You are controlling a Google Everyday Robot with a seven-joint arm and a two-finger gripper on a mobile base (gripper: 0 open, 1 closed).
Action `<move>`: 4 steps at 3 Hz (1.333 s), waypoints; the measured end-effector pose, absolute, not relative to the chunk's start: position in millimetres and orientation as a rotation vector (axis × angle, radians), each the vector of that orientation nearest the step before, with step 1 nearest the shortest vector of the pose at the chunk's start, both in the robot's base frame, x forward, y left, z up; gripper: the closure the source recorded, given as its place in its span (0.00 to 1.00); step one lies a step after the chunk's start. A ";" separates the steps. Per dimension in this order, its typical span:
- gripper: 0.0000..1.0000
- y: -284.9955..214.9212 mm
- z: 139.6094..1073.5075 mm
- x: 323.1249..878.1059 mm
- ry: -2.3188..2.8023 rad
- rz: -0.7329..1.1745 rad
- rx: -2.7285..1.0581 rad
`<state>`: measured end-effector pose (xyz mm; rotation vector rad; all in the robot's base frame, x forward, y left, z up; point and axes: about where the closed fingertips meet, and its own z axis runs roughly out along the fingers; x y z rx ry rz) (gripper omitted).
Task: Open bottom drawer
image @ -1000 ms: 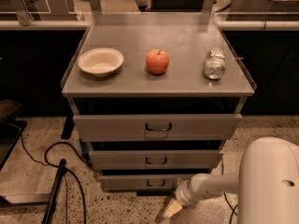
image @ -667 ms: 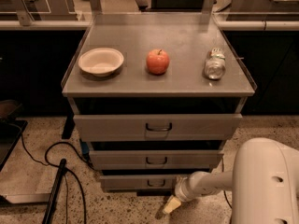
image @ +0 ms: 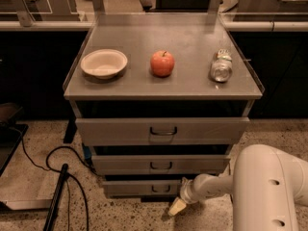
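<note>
The bottom drawer (image: pixel 139 187) is the narrowest, lowest grey front of the three-drawer cabinet, with a small dark loop handle (image: pixel 160 189) at its centre. It looks closed or nearly so. My gripper (image: pixel 176 206) hangs low on the end of the white arm (image: pixel 216 186), just right of and below the handle, near the floor. It is close to the drawer front but apart from the handle.
The mid drawer (image: pixel 160 164) and the top drawer (image: pixel 161 130) sit above. On the cabinet top stand a white bowl (image: pixel 103 63), a red apple (image: pixel 162 63) and a lying can (image: pixel 221 66). Black cables (image: pixel 57 162) and a dark pole (image: pixel 56 196) lie on the floor at left.
The gripper and forearm have shifted slightly left, toward the bottom drawer's handle. The drawers have not moved.
</note>
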<state>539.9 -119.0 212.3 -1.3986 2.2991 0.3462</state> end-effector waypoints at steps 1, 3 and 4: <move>0.00 -122.4 206.4 552.4 2.294 0.320 -1.408; 0.00 -122.6 188.8 570.1 2.284 0.299 -1.448; 0.00 -118.9 170.4 573.1 2.301 0.302 -1.494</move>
